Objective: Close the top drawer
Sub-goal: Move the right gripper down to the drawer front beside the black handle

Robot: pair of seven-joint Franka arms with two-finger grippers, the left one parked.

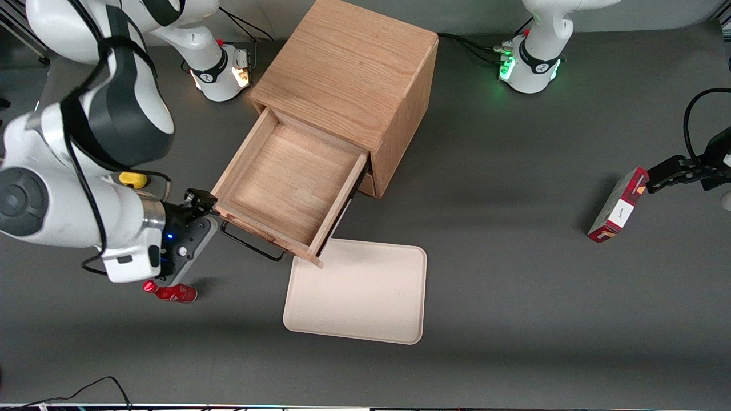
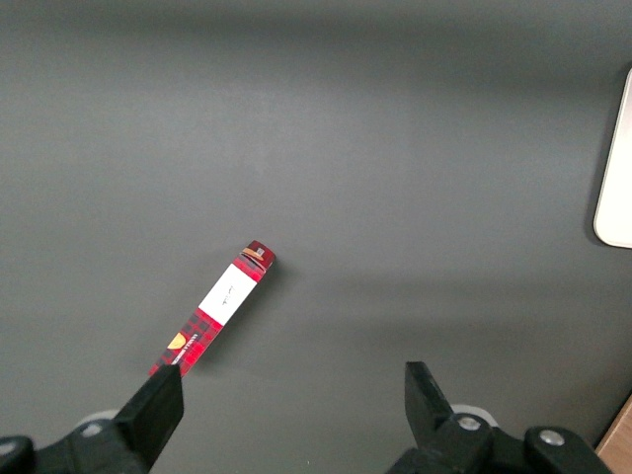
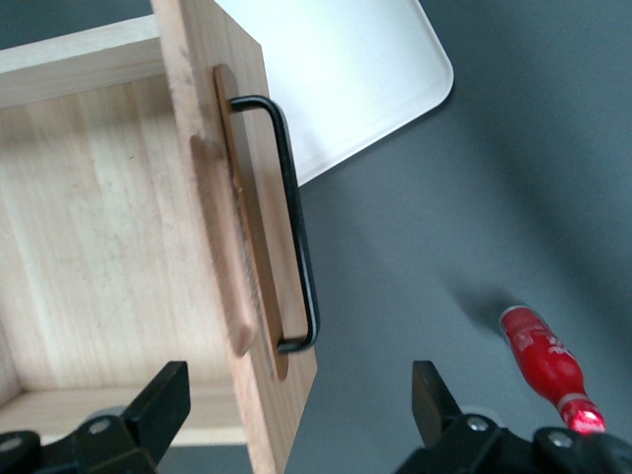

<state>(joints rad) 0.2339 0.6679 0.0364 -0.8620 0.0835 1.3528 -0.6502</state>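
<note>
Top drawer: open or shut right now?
Open. The top drawer is pulled far out of the cabinet, bare inside; the hand, fingers open, straddles its front panel.

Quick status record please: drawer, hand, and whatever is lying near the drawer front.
top drawer: pulled well out of the cabinet, nothing inside
handle: not gripped
hand: open, straddling the drawer front at one end
tray: on the table in front of the cabinet, under the drawer's corner
red bottle: standing beside the hand
</note>
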